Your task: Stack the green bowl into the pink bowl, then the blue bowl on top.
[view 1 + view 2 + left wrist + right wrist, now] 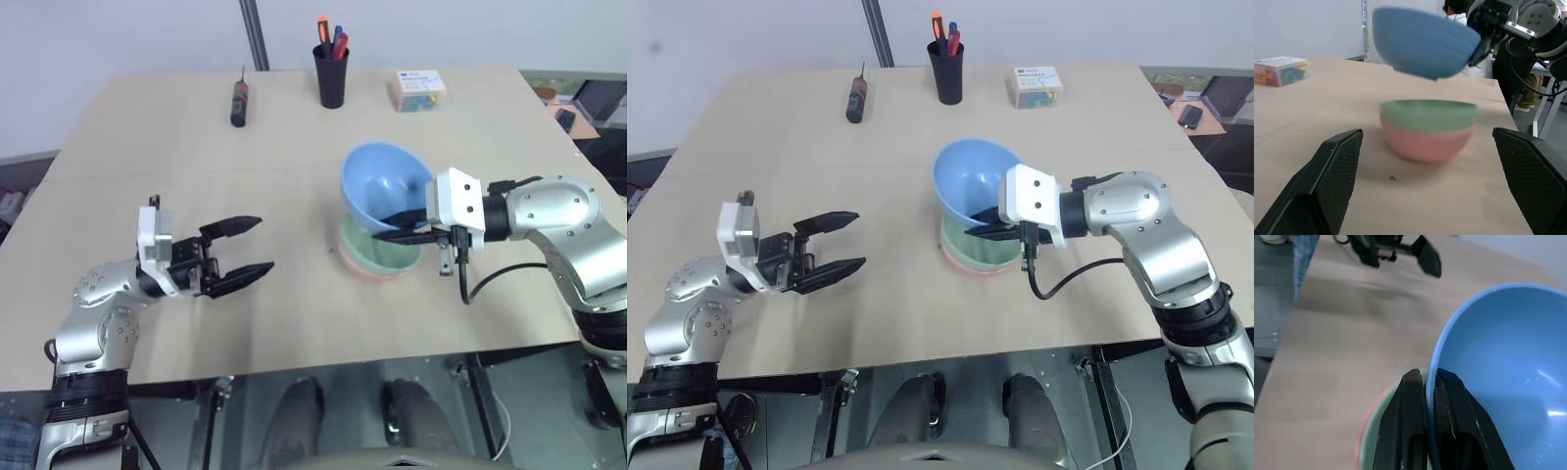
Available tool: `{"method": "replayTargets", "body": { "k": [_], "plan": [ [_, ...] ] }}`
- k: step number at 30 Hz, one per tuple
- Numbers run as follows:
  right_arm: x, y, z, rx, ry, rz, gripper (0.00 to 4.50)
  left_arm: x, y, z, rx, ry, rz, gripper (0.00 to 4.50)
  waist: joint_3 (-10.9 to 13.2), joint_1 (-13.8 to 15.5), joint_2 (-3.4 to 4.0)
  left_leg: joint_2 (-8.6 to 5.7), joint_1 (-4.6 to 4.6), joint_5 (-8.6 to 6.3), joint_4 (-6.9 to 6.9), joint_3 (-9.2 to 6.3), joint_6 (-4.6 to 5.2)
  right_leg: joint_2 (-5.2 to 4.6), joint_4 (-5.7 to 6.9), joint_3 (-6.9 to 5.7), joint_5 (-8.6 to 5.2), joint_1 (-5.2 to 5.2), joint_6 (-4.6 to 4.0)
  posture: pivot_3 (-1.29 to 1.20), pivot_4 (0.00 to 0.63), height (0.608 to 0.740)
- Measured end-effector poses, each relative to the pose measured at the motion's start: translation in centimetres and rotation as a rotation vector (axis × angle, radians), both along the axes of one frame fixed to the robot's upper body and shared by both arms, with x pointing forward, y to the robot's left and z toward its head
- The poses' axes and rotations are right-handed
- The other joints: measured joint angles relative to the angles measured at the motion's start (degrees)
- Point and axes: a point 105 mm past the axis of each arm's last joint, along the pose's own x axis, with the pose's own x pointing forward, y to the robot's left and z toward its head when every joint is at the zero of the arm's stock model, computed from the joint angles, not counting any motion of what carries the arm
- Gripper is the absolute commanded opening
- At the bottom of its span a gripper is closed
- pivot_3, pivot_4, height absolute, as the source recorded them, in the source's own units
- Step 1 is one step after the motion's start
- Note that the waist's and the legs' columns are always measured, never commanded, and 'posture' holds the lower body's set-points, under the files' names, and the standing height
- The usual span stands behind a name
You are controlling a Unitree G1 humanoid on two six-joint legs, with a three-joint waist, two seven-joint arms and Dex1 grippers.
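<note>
pen cup (331, 75) behind (screwdriver (237, 102) beside)

Both arms were built from rounded silver-grey metal shells dotted with small dark screw holes, each ending in a white boxy wrist block ahead of a black mechanism. The left pincer (250, 247) had two black tapering fingers (1327, 186) with a fine cross-hatched texture on their inner pads. A black cable looped loosely down from the right wrist, behind the right pincer (982, 223), whose fingers were smooth and black.
</note>
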Motion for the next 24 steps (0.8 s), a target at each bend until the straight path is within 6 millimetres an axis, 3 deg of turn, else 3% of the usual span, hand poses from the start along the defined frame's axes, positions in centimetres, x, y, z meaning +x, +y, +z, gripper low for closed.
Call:
{"method": "replayTargets", "body": {
  "k": [6,8,9,18,23,24],
  "plan": [
    [-1.1,0.8,-0.4,-0.023,0.026,0.037,0.09,0.2,0.1,0.1,-0.002,-0.009,-0.003,4.5,0.0,0.02,0.0,0.0,-0.02,0.0,0.0,0.0,0.0,0.0,-0.01,0.0,0.0,-0.01,0.0,0.0,0.15,0.74],
    [-1.5,1.0,-0.3,-0.025,0.031,0.049,0.75,0.2,0.1,0.1,-0.003,-0.009,-0.003,4.5,0.0,0.02,0.0,0.0,-0.02,0.0,0.0,0.0,0.0,0.0,-0.01,0.0,0.0,0.0,0.0,0.0,0.15,0.74],
    [-1.6,0.9,-0.3,-0.031,0.034,0.044,0.85,0.2,0.1,0.1,-0.002,-0.01,-0.004,4.5,0.0,0.02,0.0,0.0,-0.02,0.0,0.0,0.0,0.0,0.0,-0.01,0.0,0.0,-0.01,0.0,0.0,0.15,0.74],
    [-1.4,0.8,-0.3,-0.025,0.029,0.004,3.98,0.2,0.1,0.0,-0.003,-0.005,-0.008,4.5,0.0,0.02,-0.01,0.0,-0.02,0.0,0.0,0.0,0.0,0.0,-0.01,0.0,0.0,-0.01,0.0,0.0,0.15,0.74],
    [-1.0,0.2,-0.3,0.018,0.043,-0.043,3.98,0.3,0.2,-0.1,-0.004,-0.001,0.0,4.5,0.0,0.04,-0.02,0.0,-0.02,0.0,0.0,0.0,0.0,0.0,-0.02,0.0,0.0,-0.01,0.0,0.0,0.15,0.74],
    [-0.2,-0.8,0.3,0.071,0.048,-0.096,3.98,0.3,0.2,-0.3,-0.005,0.007,0.01,4.5,0.0,0.09,-0.02,0.0,-0.02,0.0,0.0,0.0,0.0,-0.01,-0.04,0.0,0.0,0.0,0.0,0.0,0.15,0.74]
  ]
}}
